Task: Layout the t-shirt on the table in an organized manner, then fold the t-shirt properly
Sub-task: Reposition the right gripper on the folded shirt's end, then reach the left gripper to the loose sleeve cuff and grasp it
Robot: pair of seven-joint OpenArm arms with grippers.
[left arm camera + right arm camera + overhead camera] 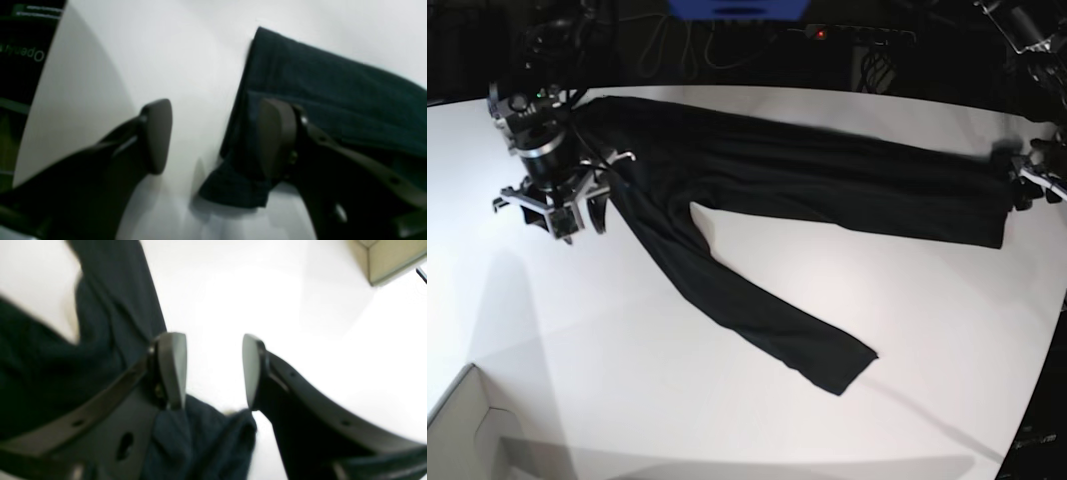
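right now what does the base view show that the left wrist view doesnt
Only the base view shows the whole t-shirt stretched across the table, one long sleeve running diagonally toward the near edge, the right gripper at the garment's other end, and a white box corner.

Only the left wrist view shows the left gripper up close, jaws open, with one finger over the cloth's edge and the other over bare table.

Both show the black fabric lying on the white tabletop.
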